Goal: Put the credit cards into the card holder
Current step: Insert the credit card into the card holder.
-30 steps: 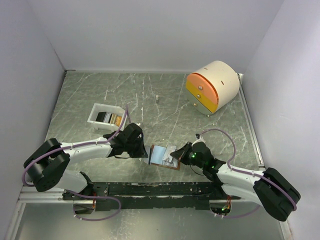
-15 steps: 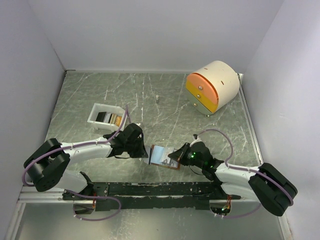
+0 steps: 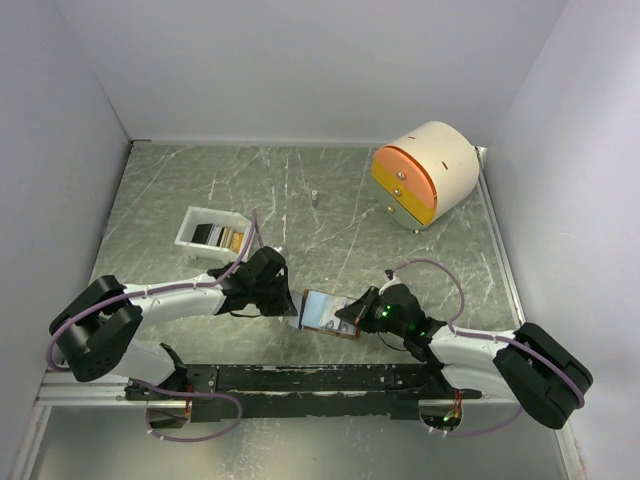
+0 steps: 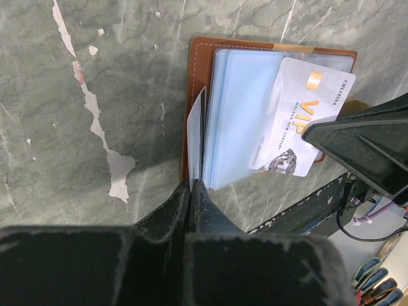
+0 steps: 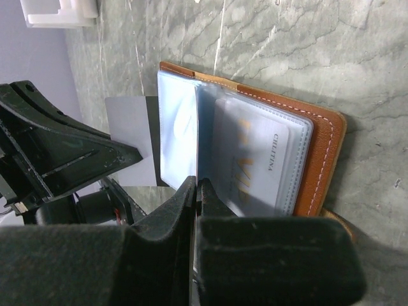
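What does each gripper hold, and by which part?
The left gripper pinches a grey card by one edge; right gripper pinches a pocket sleeve of the card holder by its edge.

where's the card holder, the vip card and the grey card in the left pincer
card holder [image 4: 199, 70], left wrist view, brown stitched edge
vip card [image 4: 299, 121], left wrist view, middle of its silver face
grey card [image 5: 127, 118], right wrist view, its flat face, pinched by the left pincer [image 4: 193, 185]

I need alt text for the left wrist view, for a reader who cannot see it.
The left gripper pinches a thin grey card, seen edge-on, at the stitched edge of the open card holder on a green marbled table. A silver VIP card lies across its pale blue pockets.
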`<action>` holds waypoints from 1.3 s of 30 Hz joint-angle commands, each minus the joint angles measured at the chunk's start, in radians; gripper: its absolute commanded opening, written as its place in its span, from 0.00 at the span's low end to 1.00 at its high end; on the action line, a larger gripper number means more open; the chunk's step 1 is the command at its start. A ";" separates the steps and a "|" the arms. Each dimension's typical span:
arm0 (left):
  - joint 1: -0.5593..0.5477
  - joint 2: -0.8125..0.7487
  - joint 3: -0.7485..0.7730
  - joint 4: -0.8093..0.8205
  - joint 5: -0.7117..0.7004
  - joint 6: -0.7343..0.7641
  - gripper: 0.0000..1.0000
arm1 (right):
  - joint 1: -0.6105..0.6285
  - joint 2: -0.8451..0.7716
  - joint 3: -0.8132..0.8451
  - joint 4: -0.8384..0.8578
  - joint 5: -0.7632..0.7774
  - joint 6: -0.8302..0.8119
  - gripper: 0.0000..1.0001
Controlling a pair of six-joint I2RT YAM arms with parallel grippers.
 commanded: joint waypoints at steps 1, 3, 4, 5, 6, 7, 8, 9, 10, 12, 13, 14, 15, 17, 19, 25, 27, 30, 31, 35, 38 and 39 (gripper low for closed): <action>-0.021 0.040 -0.015 -0.055 0.009 0.015 0.07 | 0.002 0.010 -0.025 -0.009 -0.015 -0.007 0.00; -0.020 0.037 -0.018 -0.058 0.007 0.014 0.07 | 0.002 0.013 -0.028 -0.002 -0.023 -0.007 0.01; -0.021 0.036 -0.020 -0.056 0.006 0.013 0.07 | 0.002 0.015 -0.026 -0.004 -0.025 -0.012 0.01; -0.022 0.036 -0.022 -0.055 0.006 0.012 0.07 | 0.002 0.013 -0.021 -0.012 -0.024 -0.013 0.01; -0.021 0.036 -0.024 -0.053 0.009 0.011 0.07 | 0.003 0.011 -0.019 -0.021 -0.023 -0.016 0.01; -0.021 0.036 -0.025 -0.050 0.011 0.010 0.07 | 0.002 0.004 -0.019 -0.030 -0.021 -0.015 0.01; -0.022 0.036 -0.025 -0.048 0.011 0.010 0.07 | 0.002 -0.006 -0.021 -0.042 -0.019 -0.012 0.01; -0.021 0.036 -0.025 -0.048 0.010 0.011 0.07 | 0.003 -0.014 -0.025 -0.049 -0.017 -0.009 0.01; -0.021 0.034 -0.027 -0.049 0.009 0.011 0.07 | 0.002 -0.025 -0.030 -0.056 -0.013 -0.005 0.01; -0.021 0.032 -0.028 -0.049 0.008 0.010 0.07 | 0.002 -0.038 -0.036 -0.070 -0.004 0.001 0.04; -0.021 0.030 -0.029 -0.050 0.007 0.009 0.07 | 0.002 -0.044 -0.034 -0.083 0.003 0.000 0.06; -0.021 0.027 -0.031 -0.048 0.007 0.008 0.07 | 0.002 -0.046 -0.031 -0.094 0.010 -0.005 0.07; -0.021 0.026 -0.031 -0.048 0.006 0.007 0.07 | 0.002 -0.045 -0.028 -0.100 0.014 -0.011 0.09; -0.021 0.026 -0.031 -0.050 0.006 0.008 0.07 | 0.002 -0.025 -0.017 -0.109 0.012 -0.019 0.16; -0.021 0.027 -0.032 -0.048 0.006 0.007 0.07 | 0.002 0.011 -0.007 -0.110 0.004 -0.025 0.21; -0.022 0.024 -0.033 -0.049 0.006 0.008 0.07 | 0.002 0.078 0.012 -0.090 -0.010 -0.037 0.14; -0.022 0.025 -0.031 -0.054 0.002 0.011 0.07 | 0.002 0.081 0.020 -0.095 -0.015 -0.048 0.07; -0.022 0.029 -0.031 -0.060 -0.003 0.016 0.07 | 0.002 0.068 0.026 -0.099 -0.022 -0.064 0.02; -0.022 0.031 -0.032 -0.059 -0.002 0.017 0.07 | 0.002 0.058 0.025 -0.100 -0.021 -0.070 0.01; -0.022 0.036 -0.034 -0.050 0.001 0.017 0.07 | 0.001 0.039 0.007 -0.055 -0.001 -0.100 0.01; -0.023 0.037 -0.036 -0.049 0.006 0.016 0.07 | -0.001 0.061 0.027 -0.041 -0.014 -0.133 0.00; -0.023 0.038 -0.036 -0.048 0.007 0.016 0.07 | -0.001 0.070 0.033 -0.038 -0.018 -0.134 0.00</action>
